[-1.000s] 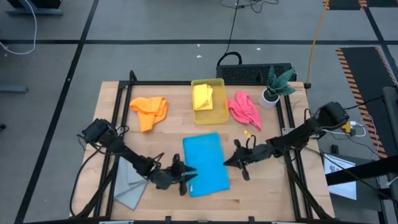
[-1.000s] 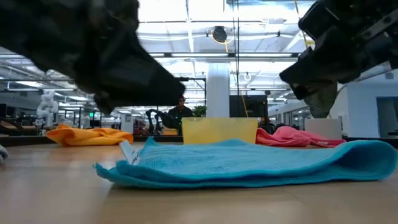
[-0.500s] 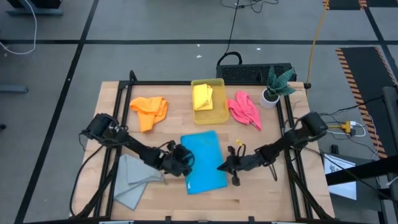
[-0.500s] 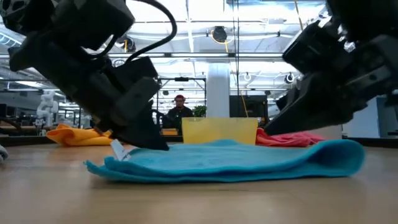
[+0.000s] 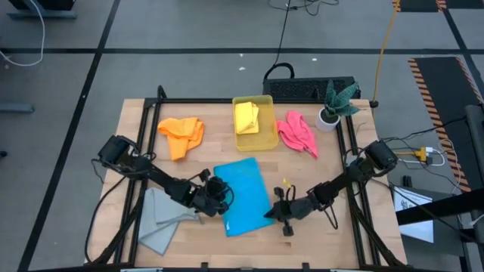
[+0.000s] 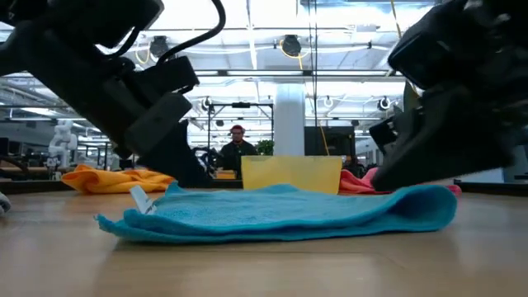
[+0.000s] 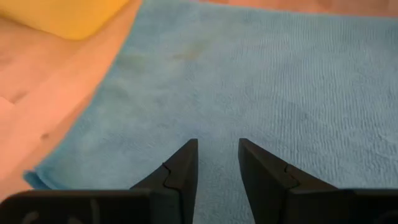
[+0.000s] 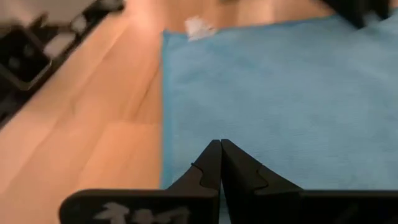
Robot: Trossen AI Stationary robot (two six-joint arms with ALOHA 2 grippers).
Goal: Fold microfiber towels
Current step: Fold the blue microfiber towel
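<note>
Grippers flank the blue towel [image 5: 243, 195]: left gripper [image 7: 216, 147] (fingers partly apart) over its edge, right gripper [image 8: 220, 144] closed, holding nothing.

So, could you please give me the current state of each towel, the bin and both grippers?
blue towel: folded over, between both grippers
orange towel: crumpled
pink towel: crumpled
yellow towel: folded, inside the bin
grey towel: lying loosely folded at the table's left edge
yellow bin: upright, holding one towel
left gripper: partly open over the blue towel
right gripper: shut, at the blue towel's edge
</note>
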